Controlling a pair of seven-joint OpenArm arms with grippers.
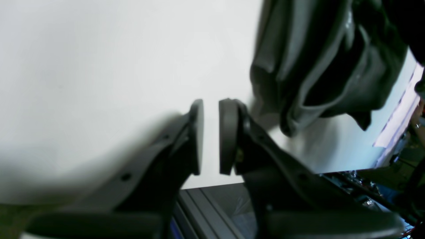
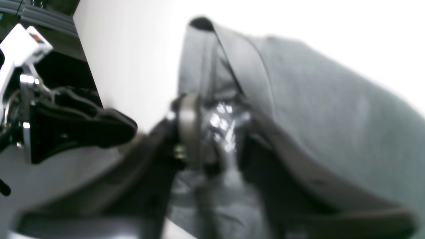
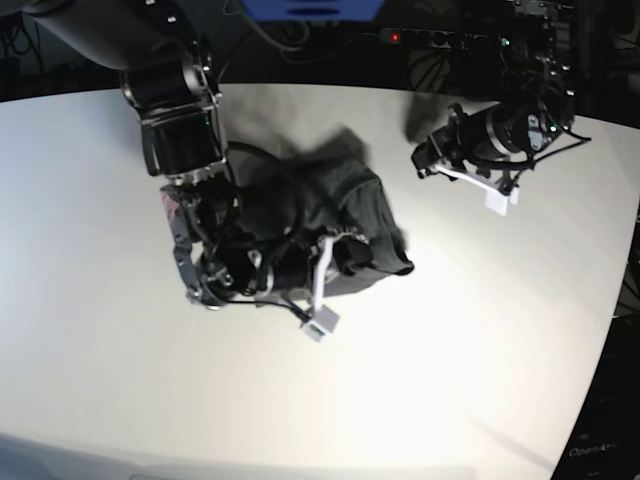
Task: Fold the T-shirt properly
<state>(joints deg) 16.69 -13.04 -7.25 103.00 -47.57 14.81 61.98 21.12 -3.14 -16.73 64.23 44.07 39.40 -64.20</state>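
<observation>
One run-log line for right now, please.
T-shirt: bunched on table | right hand: closing at T-shirt | left hand: empty, pads slightly apart, clear of shirt

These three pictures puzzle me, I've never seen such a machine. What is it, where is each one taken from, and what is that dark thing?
It is a robot with two arms over a white table. One picture looks down from above; the other two come from small cameras on the arms' wrists, so each shows its own pincer up close.

The dark thing is a grey T-shirt, lying bunched up on the table.

The right gripper, on the left in the overhead picture, is held above the shirt, and its close-up shows cloth beyond its closing fingers. The left gripper is off to the side holding nothing, with a narrow gap between its pads; the shirt lies just beyond it.
</observation>
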